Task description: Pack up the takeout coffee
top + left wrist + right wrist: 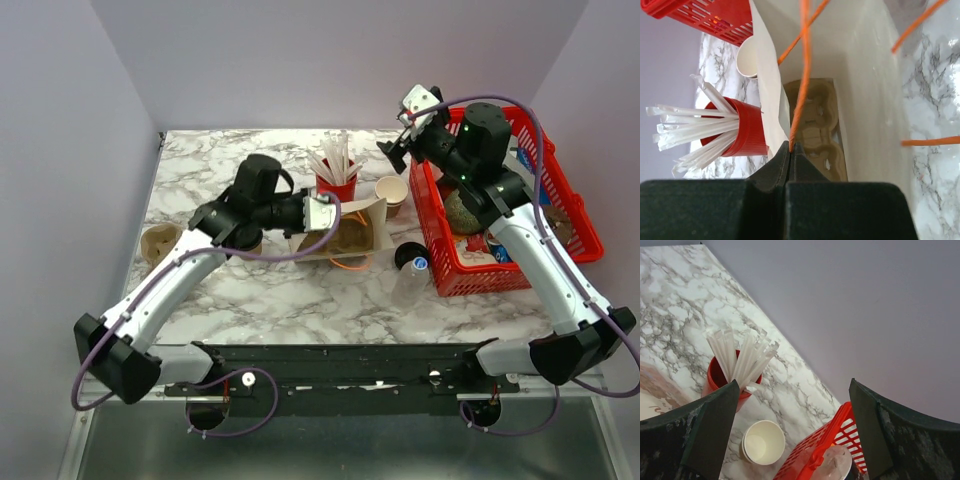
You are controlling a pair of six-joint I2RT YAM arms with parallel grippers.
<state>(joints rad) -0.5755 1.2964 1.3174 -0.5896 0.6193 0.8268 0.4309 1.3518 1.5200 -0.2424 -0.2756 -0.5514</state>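
Observation:
The takeout coffee [248,241], a tan cup with a black lid, stands half hidden under my left arm in the top view. My left gripper [322,212] [791,146] is shut on the orange cord handle [801,75] of a white paper bag [345,238] [860,85] that lies on the table to the coffee's right. A moulded cardboard cup carrier [816,137] lies inside the bag. My right gripper [402,140] [792,430] hangs open and empty in the air above the back of the table, near the red basket's corner.
A red cup of white straws [337,180] [742,135] [720,377] and a lidless tan cup [392,192] [747,57] [763,441] stand behind the bag. The red basket [520,255] [832,437] holds goods at the right. A loose black lid [408,256] and a clear bottle [410,282] lie beside it. A tan round thing [160,245] sits far left.

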